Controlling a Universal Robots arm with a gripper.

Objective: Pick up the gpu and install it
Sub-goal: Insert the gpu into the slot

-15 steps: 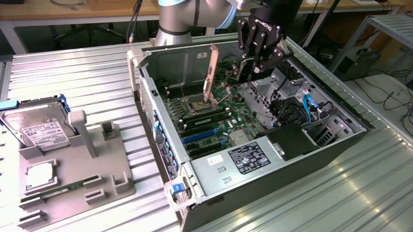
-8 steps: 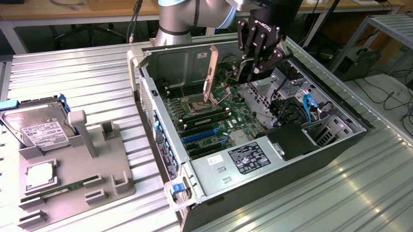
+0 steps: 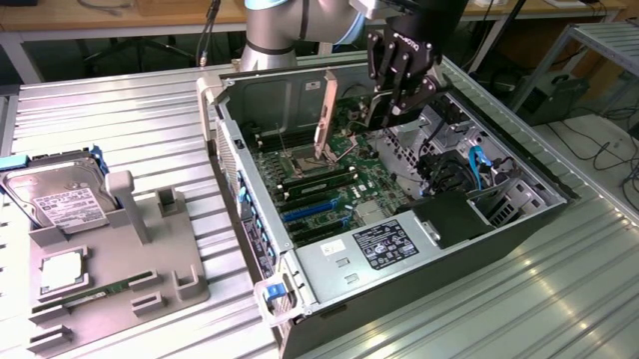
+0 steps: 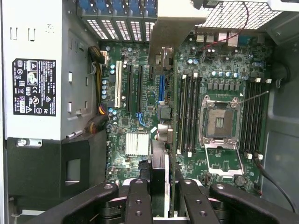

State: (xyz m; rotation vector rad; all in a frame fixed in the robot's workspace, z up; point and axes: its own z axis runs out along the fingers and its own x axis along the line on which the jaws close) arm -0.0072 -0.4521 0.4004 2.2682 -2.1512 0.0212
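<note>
While the pick-up looks finished, the install does not: the gripper (image 3: 384, 116) (image 4: 164, 200) has its fingers (image 4: 138, 203) closed partway on the gpu (image 3: 325, 116) (image 4: 162, 175), clamping the card on edge above the open case (image 3: 215, 112), with the pale bracket at nine o'clock of the gripper in the exterior view. The card appears to hang over the motherboard (image 4: 196, 60), lined up roughly with a blue slot (image 4: 161, 88) but not seated, so lowering and pressing home seem to be left. Room is tight. In the exterior view the power supply (image 3: 384, 243) (image 4: 32, 70) sits at six o'clock of the gripper, and the blue cables (image 3: 479, 168) crowd in at four o'clock. In the wrist view the CPU socket (image 4: 219, 123) and its memory slots flank the card on the far side from the power supply. The bracket end stands close to the case's rear wall. A hard drive (image 3: 65, 198) rests well apart at nine o'clock of the case.
</note>
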